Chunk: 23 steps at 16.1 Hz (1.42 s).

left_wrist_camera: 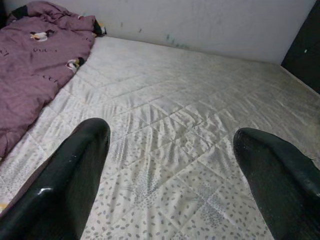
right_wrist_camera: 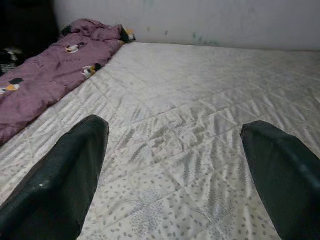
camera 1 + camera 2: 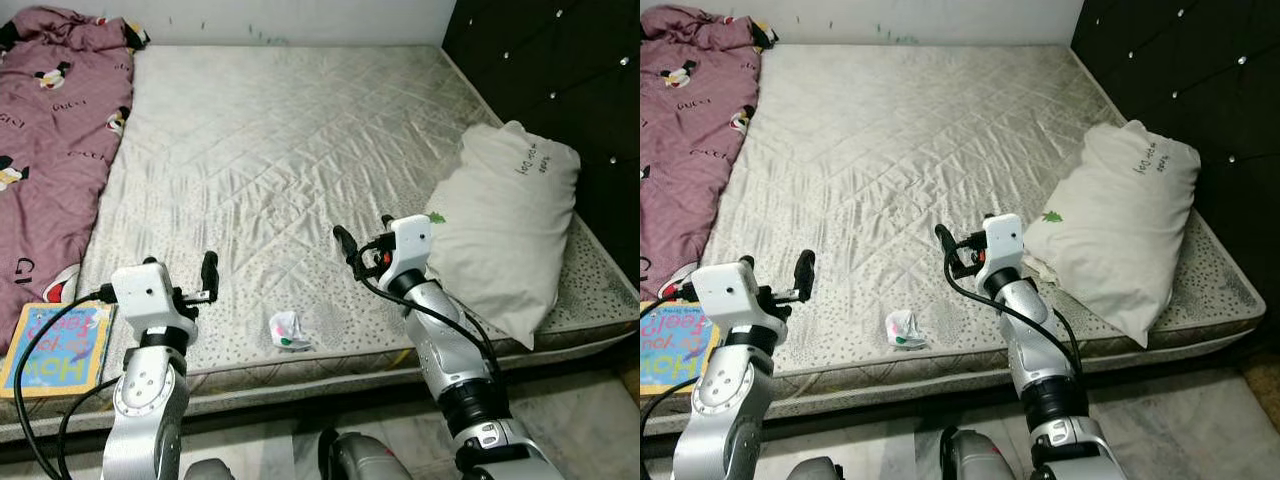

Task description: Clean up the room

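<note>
approach step, nothing held. crumpled wrapper on mattress near edge, between arms. left gripper and right gripper both spread apart, hovering above bed. next: lower one gripper onto wrapper, pinch.

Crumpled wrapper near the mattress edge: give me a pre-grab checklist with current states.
1. Crumpled wrapper in sight, lying free on the mattress: ok.
2. Left pincer open, nothing held: ok.
3. Right pincer open, nothing held: ok.
4. Wrapper lies between the two arms, nothing on top of it: ok.
5. Either pincer positioned over the wrapper: not ok, both point past it across the bed.
6. Pillow and book apart from the wrapper: ok.
</note>
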{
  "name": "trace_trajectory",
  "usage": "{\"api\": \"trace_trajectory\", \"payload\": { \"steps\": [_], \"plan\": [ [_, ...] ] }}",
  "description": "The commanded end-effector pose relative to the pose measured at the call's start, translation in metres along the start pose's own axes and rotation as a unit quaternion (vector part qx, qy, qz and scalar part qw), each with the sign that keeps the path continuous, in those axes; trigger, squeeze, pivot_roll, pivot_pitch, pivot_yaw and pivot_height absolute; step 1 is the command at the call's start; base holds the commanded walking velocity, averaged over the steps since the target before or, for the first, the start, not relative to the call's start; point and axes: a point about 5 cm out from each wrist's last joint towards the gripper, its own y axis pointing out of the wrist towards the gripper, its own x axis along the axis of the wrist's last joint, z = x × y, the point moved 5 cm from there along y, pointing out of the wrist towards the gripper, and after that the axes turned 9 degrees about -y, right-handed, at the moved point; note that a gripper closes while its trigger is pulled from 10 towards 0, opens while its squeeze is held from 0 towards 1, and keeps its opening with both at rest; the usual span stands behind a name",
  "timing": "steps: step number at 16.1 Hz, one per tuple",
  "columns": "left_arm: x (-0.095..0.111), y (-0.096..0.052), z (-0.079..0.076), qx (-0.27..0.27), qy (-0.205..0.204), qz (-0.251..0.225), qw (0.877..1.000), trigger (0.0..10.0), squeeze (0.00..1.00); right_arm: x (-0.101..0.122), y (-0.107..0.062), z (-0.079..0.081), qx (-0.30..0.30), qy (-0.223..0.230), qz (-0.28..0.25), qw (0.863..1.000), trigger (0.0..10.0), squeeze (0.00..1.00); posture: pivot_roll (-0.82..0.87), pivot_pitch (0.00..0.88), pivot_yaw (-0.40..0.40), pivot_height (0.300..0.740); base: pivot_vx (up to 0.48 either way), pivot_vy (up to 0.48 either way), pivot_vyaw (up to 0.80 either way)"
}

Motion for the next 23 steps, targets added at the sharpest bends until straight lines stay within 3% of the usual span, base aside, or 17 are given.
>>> {"api": "trace_trajectory", "payload": {
  "steps": [1, 6, 13, 17, 23],
  "plan": [
    [0.003, 0.000, -0.002, -0.006, 0.003, -0.007, 1.000, 10.0, 0.00, 0.000, -0.002, 0.000, 0.001, 0.003, 0.002, 1.000, 10.0, 0.00, 0.11, 0.120, -0.059, 0.686, 0.000, 0.000, 0.00],
    [0.004, 0.003, -0.005, -0.007, -0.001, -0.007, 1.000, 10.0, 0.00, 0.002, -0.001, 0.000, 0.004, 0.005, 0.002, 1.000, 10.0, 0.00, 0.10, 0.140, -0.061, 0.627, 0.000, 0.000, 0.00],
    [0.005, 0.008, -0.007, -0.006, -0.001, -0.011, 1.000, 10.0, 0.00, 0.005, 0.004, 0.005, 0.020, -0.004, 0.002, 1.000, 10.0, 0.00, 0.09, 0.155, -0.071, 0.627, 0.000, 0.000, 0.00],
    [0.004, 0.010, -0.007, -0.003, -0.004, -0.010, 1.000, 10.0, 0.00, 0.004, 0.005, 0.009, 0.032, -0.005, 0.003, 0.999, 10.0, 0.00, 0.09, 0.159, -0.075, 0.568, 0.000, 0.000, 0.00],
    [0.004, 0.010, -0.009, -0.010, -0.009, -0.010, 1.000, 10.0, 0.00, 0.003, 0.005, 0.011, 0.038, -0.004, 0.003, 0.999, 10.0, 0.00, 0.09, 0.154, -0.073, 0.568, 0.000, 0.000, 0.00]
  ]
}}
